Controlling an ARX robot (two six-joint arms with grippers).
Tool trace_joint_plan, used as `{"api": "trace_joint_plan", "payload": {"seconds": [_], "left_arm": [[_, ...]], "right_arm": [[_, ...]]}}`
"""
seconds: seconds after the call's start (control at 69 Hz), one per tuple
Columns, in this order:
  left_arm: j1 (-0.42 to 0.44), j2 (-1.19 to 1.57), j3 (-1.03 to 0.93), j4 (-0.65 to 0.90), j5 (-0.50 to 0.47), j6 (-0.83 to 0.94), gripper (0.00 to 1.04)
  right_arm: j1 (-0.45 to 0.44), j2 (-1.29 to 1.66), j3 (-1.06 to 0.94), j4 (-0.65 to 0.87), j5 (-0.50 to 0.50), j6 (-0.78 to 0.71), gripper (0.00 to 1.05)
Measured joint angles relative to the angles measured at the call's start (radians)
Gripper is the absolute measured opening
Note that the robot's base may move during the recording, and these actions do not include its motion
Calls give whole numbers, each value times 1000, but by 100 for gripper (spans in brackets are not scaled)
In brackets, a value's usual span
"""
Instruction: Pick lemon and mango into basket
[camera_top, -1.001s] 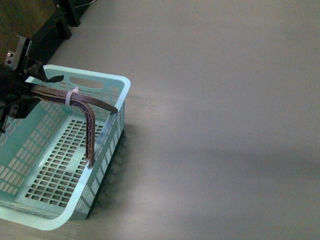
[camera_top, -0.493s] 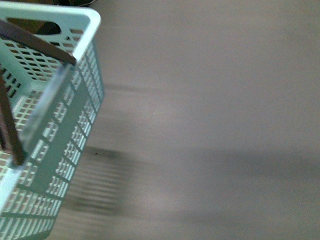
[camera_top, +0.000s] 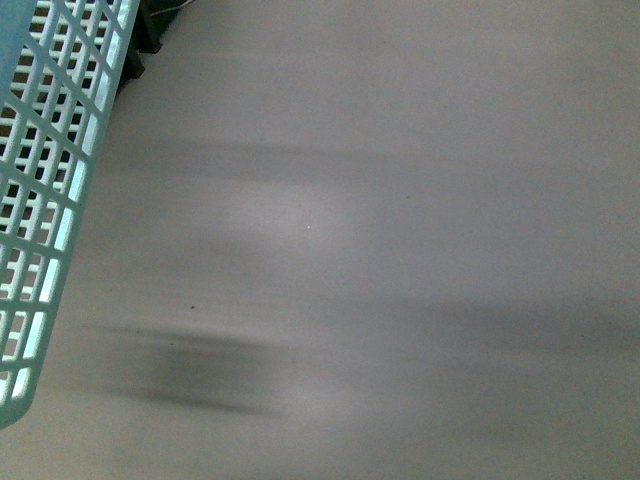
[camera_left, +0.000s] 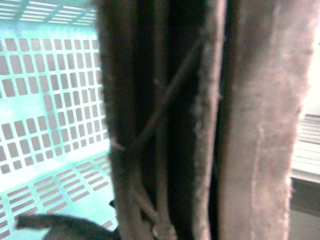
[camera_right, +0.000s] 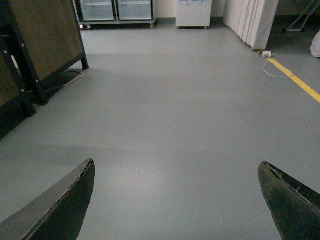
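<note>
Basket (camera_top: 45, 200): turquoise, its slotted wall along the left edge of the front frame, blurred, over grey floor (camera_top: 400, 250). The brown handle (camera_left: 165, 125) fills the middle of the left wrist frame. Left gripper (camera_left: 165, 225): closed on the basket's handle. Right gripper (camera_right: 175, 200): fingers at the lower corners, spread wide, holding nothing.
</note>
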Motion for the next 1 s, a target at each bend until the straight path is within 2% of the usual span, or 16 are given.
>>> {"api": "trace_joint_plan", "payload": {"seconds": [1.001], "left_arm": [[0,7,0,-2,0,0,14]], "right_arm": [[0,0,0,0,0,0,96]]}}
